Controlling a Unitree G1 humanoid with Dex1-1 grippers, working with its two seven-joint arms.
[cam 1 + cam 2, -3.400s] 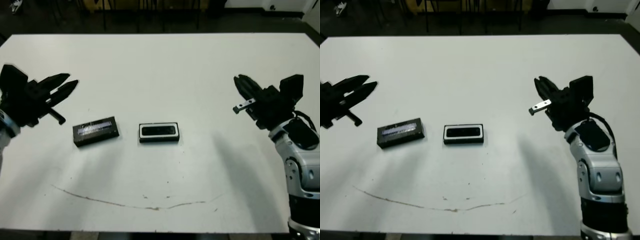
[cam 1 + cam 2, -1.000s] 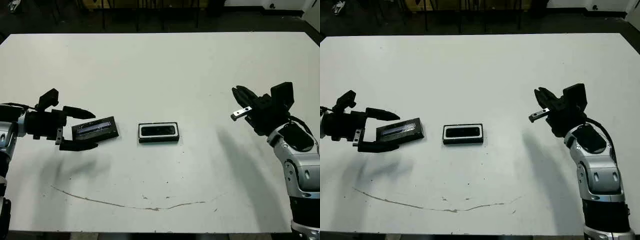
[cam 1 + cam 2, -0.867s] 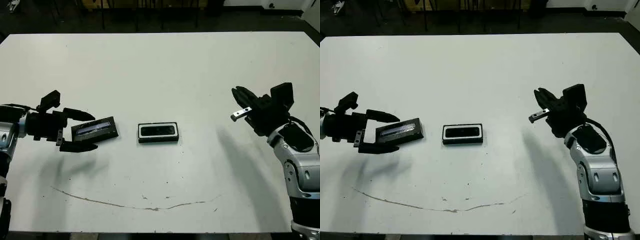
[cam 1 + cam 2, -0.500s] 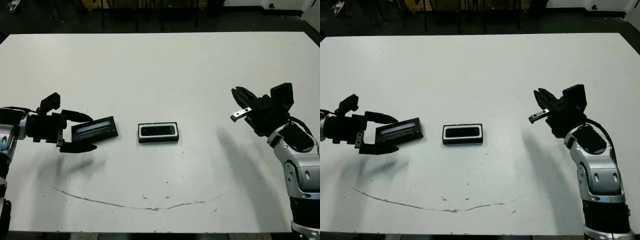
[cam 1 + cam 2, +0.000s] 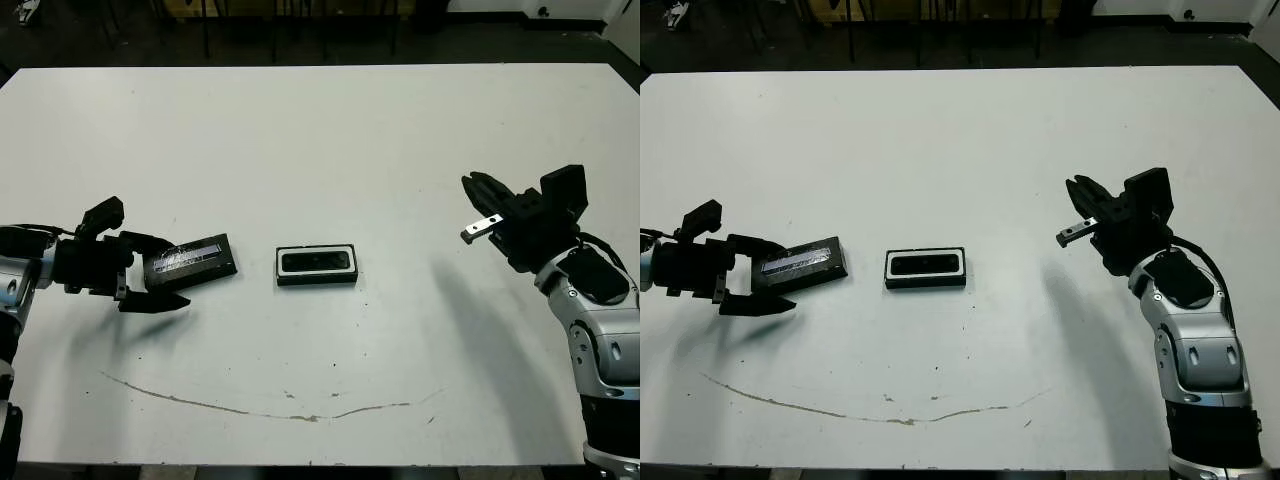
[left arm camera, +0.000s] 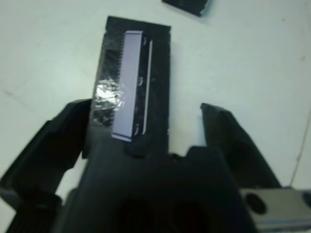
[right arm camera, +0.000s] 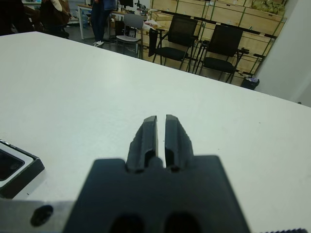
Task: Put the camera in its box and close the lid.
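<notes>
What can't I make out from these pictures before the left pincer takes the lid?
- Lid label: blurred in the left wrist view, too small in the eye views.
- Lid's near end: hidden by the left pincer body.
- Box: cut off by the right wrist view's edge.

The black camera [image 5: 318, 262] lies in the white-lined box [image 5: 317, 278] mid-table; the black lid [image 5: 190, 261], silvery-labelled, lies flat, left of the box.
</notes>
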